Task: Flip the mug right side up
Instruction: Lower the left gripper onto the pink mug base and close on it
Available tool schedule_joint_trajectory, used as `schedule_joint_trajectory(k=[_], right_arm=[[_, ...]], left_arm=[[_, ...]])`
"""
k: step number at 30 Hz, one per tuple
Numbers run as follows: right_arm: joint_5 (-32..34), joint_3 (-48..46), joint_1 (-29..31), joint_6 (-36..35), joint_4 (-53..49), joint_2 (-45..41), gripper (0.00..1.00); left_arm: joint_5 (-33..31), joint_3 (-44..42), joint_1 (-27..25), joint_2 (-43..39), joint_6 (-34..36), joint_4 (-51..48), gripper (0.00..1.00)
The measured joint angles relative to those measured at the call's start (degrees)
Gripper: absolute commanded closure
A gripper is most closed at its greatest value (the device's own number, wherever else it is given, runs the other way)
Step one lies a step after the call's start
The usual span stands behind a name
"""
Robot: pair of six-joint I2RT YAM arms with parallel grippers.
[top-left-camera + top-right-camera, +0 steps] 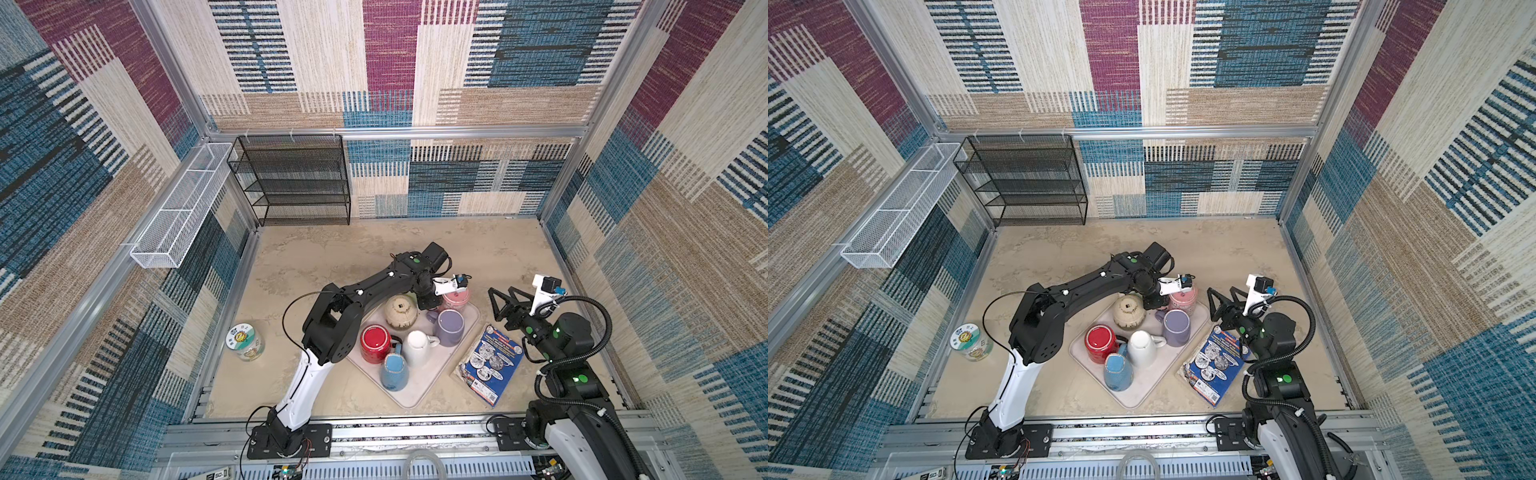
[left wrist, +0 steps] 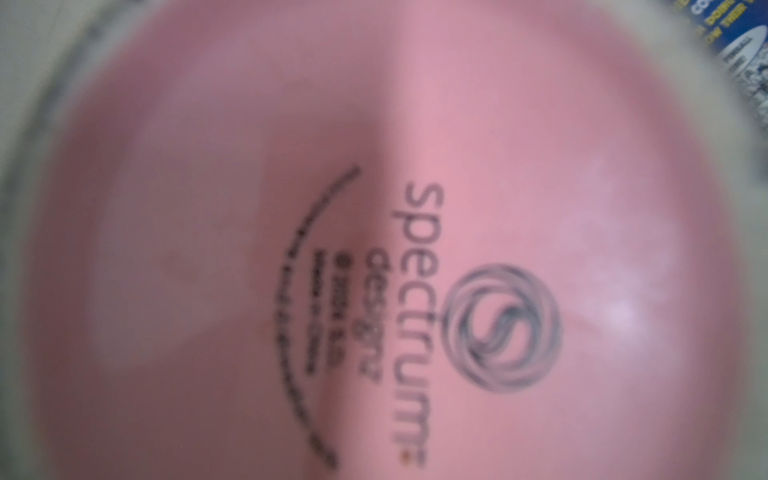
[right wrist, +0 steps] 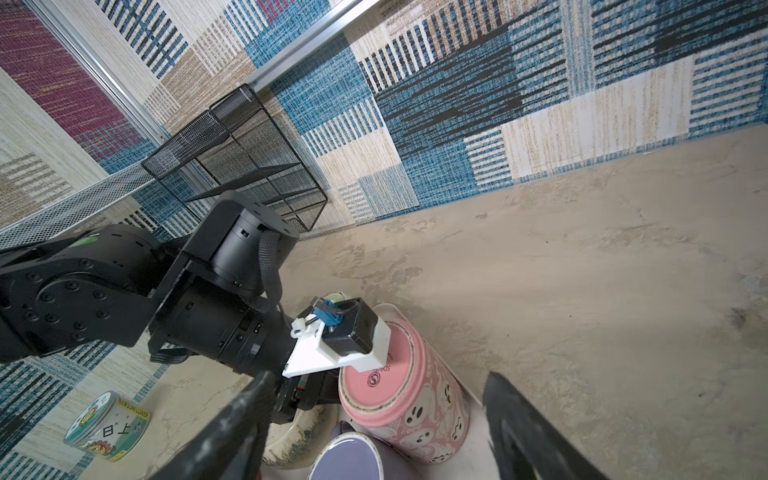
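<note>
Seven mugs (image 1: 415,347) crowd the tray (image 1: 419,386); beside its right edge our right hand (image 1: 500,293) hangs spread, empty. At the far corner the pink mug (image 1: 457,297) stands base up. We judge it glazed, heavy and breakable, best gripped by handle or rim. Our left hand (image 3: 307,397) crowds it; we cannot tell its grip.

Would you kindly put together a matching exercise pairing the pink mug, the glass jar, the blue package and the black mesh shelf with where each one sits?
Things:
1. pink mug
2. glass jar
3. blue package
4. black mesh shelf

Places:
A. on the table, left of the tray
B. standing at the table's back edge
C. upside down on the tray's far corner
D. on the table, right of the tray

Pairs: 1-C; 2-A; 3-D; 4-B
</note>
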Motion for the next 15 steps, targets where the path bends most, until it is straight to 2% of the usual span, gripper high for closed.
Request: schedule_joint_trajectory(k=[15], right_arm=[[0.00, 0.00, 0.00, 0.28, -0.04, -0.70, 0.19]], left_arm=[[0.46, -0.11, -0.04, -3.32, -0.22, -1.64, 1.00]])
